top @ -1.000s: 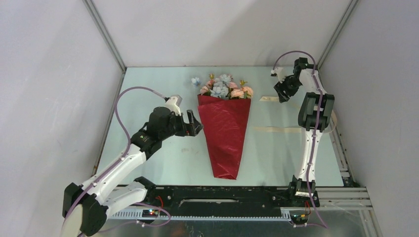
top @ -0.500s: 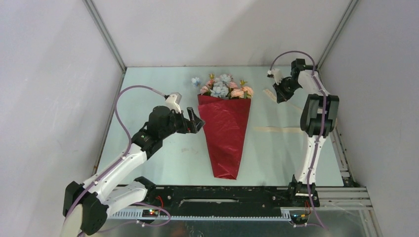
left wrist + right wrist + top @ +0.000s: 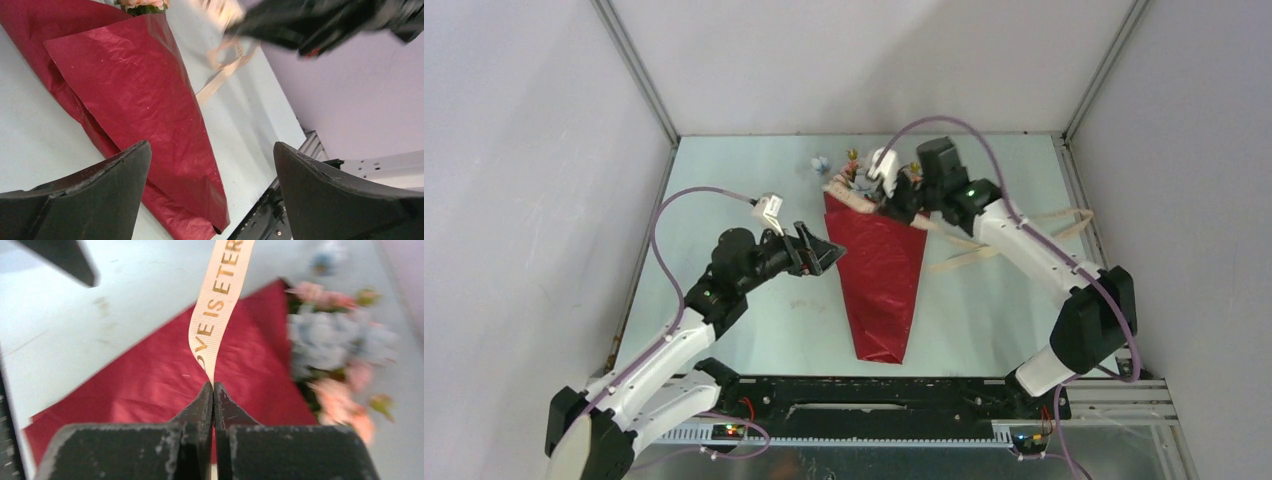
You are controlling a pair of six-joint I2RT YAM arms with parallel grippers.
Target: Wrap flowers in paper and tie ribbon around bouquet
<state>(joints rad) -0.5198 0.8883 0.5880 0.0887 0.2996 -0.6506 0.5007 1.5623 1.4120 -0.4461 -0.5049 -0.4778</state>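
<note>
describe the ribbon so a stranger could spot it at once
Start at the red paper cone in the middle of the table. The ribbon runs from the tabletop on its right up into the shut right gripper. It is a flat cream strip with gold lettering, unlike anything nearby.

Overhead rear view, two close wrist views; paper (image 3: pixel 879 280) in all.

1 red paper (image 3: pixel 879 280), 1 cream ribbon (image 3: pixel 220 295), 1 bunch of flowers (image 3: pixel 325 347), 2 arms: L arm (image 3: pixel 674 335), R arm (image 3: pixel 1036 252).
</note>
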